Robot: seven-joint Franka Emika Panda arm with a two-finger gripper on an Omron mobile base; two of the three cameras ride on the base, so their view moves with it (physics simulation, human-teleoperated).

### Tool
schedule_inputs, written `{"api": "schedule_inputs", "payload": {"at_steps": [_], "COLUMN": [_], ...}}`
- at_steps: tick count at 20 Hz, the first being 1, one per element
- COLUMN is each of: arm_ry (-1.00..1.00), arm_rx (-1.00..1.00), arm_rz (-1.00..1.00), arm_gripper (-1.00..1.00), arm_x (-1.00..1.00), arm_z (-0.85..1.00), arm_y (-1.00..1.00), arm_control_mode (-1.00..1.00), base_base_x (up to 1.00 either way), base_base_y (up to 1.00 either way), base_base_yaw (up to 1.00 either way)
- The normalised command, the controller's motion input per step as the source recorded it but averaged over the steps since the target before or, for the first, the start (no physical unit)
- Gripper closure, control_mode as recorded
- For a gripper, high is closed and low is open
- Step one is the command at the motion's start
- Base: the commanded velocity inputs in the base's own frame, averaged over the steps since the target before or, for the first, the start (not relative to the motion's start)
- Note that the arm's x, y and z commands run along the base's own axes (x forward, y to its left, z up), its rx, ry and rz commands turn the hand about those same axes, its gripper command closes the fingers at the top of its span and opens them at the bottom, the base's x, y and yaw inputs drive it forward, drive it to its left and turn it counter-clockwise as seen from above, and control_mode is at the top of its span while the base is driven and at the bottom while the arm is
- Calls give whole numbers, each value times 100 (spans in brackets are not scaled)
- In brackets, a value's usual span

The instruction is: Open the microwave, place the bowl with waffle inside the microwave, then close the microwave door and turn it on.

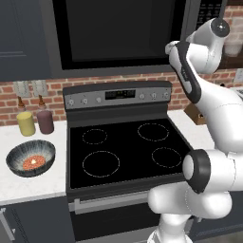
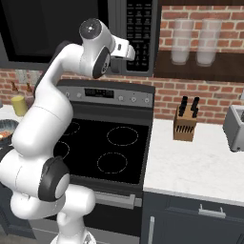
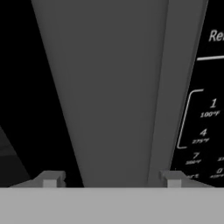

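Reaching up to the door [image 1: 114, 33] of the microwave [image 2: 71, 28], I have my gripper [image 3: 109, 177] against its right edge, beside the keypad [image 3: 203, 131]. My fingers [image 3: 50, 179] stand spread, one each side of the grey handle [image 3: 113, 96], gripping nothing yet; I judge that stance is for pulling the door open. The door is shut. The bowl [image 1: 31, 158] with the waffle [image 1: 33, 162] waits on the left counter [image 1: 28, 182], near the stove [image 1: 123, 147]. The stovetop is bare, so there is room below the door.
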Motion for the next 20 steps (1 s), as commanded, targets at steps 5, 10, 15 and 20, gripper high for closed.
{"api": "schedule_inputs", "payload": {"at_steps": [5, 10, 15, 20], "arm_ry": [0, -2, -7, -4], "arm_rx": [0, 0, 0, 0], "arm_rz": [0, 0, 3, 6], "arm_gripper": [100, 100, 100, 100], "arm_x": [6, -26, -73, -94], "arm_z": [-1, 1, 19, 25], "arm_y": [3, 32, 63, 80], "arm_control_mode": [-100, -100, -100, -100], "base_base_x": [0, 0, 0, 0], "base_base_y": [0, 0, 0, 0], "base_base_yaw": [0, 0, 0, 0]}}
